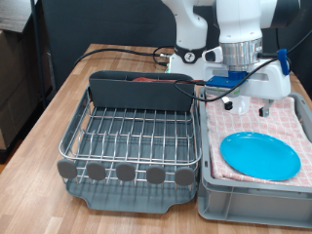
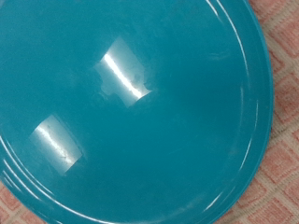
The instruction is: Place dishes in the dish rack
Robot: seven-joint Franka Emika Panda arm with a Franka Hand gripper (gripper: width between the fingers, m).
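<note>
1. Evidently early in the job: the plate (image 1: 259, 155) lay flat on the checked cloth (image 1: 292, 122) in the grey bin (image 1: 249, 200), at the worktop's (image 1: 68, 93) exterior-view right.
2. The dish rack (image 1: 136, 136) showed bare wires; something reddish sat in its caddy, unidentifiable.
3. Cup not seen.
4. The hand (image 1: 252, 96) hovered above the bin, holding nothing visible; fingers spread apart.
5. Wrist view: plate and cloth only.

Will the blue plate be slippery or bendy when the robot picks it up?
Probably slippery: the plate shows bright shiny reflections in the wrist view, so its surface looks smooth and glossy. It likely stays stiff, since its rim holds an even round shape. It lies flat on the checked cloth, so it should not roll, but its low edge may be hard to catch.
</note>
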